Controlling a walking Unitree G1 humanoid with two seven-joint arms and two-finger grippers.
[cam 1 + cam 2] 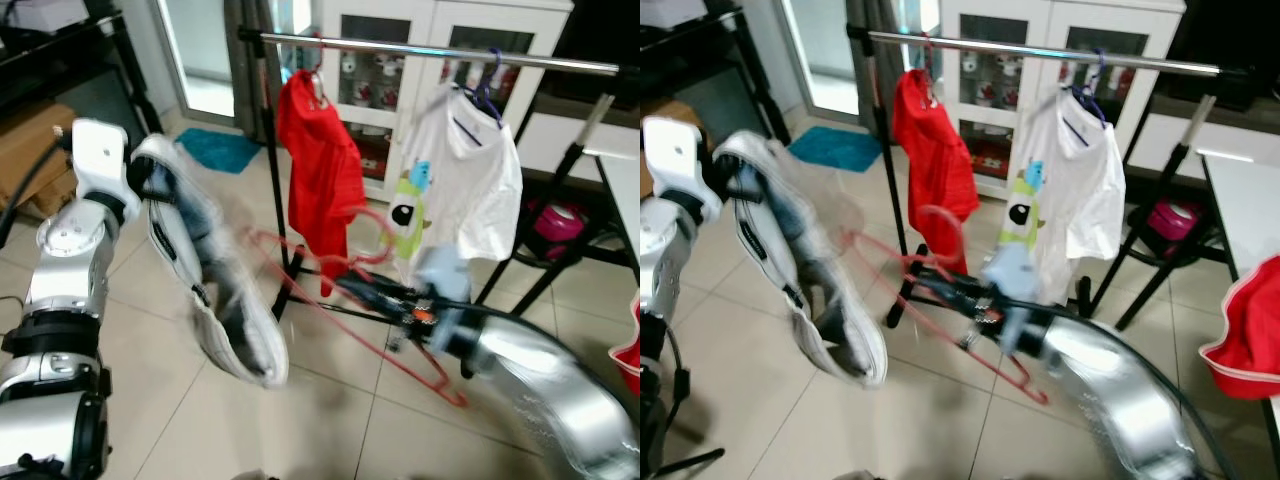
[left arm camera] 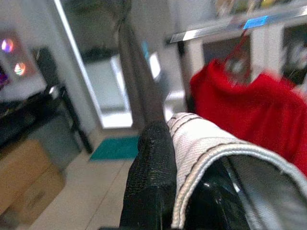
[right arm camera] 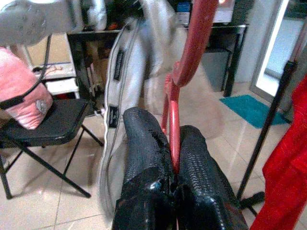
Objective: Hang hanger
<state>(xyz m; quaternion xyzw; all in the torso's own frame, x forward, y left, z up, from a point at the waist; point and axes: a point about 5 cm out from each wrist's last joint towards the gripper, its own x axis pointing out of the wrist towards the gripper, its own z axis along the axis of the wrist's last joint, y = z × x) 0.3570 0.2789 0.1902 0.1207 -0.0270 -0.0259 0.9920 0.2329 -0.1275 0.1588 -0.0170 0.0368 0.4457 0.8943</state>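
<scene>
Red hanger (image 1: 350, 300) clamped in the right gripper (image 3: 173, 158), low before the clothes rail (image 1: 430, 50).

A grey-white garment (image 1: 205, 270) is gripped by the raised left gripper (image 2: 158, 158); a red shirt (image 1: 318, 170) and white shirt (image 1: 462, 180) are hung on the rail.

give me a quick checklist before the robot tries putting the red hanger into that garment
1. Right pincer shut on red hanger: ok.
2. Left pincer gripping white garment: ok.
3. Garment off the floor: ok, it hangs clear of the tiles.
4. Garment's neck opening facing hanger: cannot tell, blurred.
5. Free space on clothes rail between red shirt and white T-shirt: ok.
</scene>
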